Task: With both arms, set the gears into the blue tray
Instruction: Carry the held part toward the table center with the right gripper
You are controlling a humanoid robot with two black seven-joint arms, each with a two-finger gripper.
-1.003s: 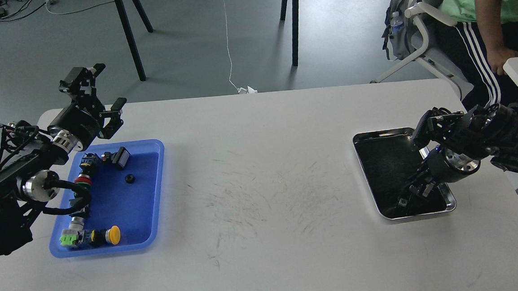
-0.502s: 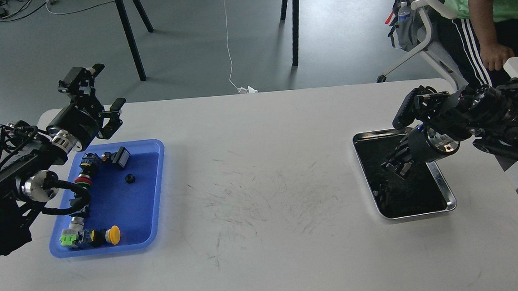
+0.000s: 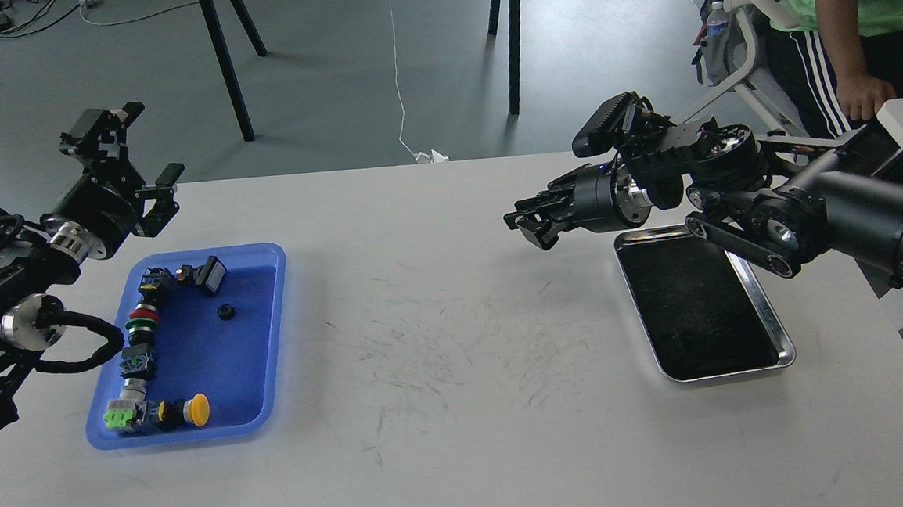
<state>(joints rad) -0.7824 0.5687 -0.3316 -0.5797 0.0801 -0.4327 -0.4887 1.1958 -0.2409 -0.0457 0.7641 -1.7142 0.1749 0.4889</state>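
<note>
The blue tray (image 3: 278, 327) lies on the white table at the left. One small black gear (image 3: 225, 311) rests on its floor near the middle. My left gripper (image 3: 139, 147) hovers above and behind the tray's far left corner, open, with nothing between its fingers. My right gripper (image 3: 524, 229) points left above the table, just left of the silver tray. Its dark fingers are drawn close together, and I cannot make out whether anything is pinched between them.
Several coloured push-button switches (image 3: 142, 319) line the blue tray's left side and near edge. The silver metal tray (image 3: 782, 347) with its black inside lies at the right. A seated person (image 3: 853, 33) and a chair are beyond the table's far right corner.
My right gripper has risen out of the silver tray and swung left past its far left corner. My left gripper has drawn back to the left and slightly up, still open.
</note>
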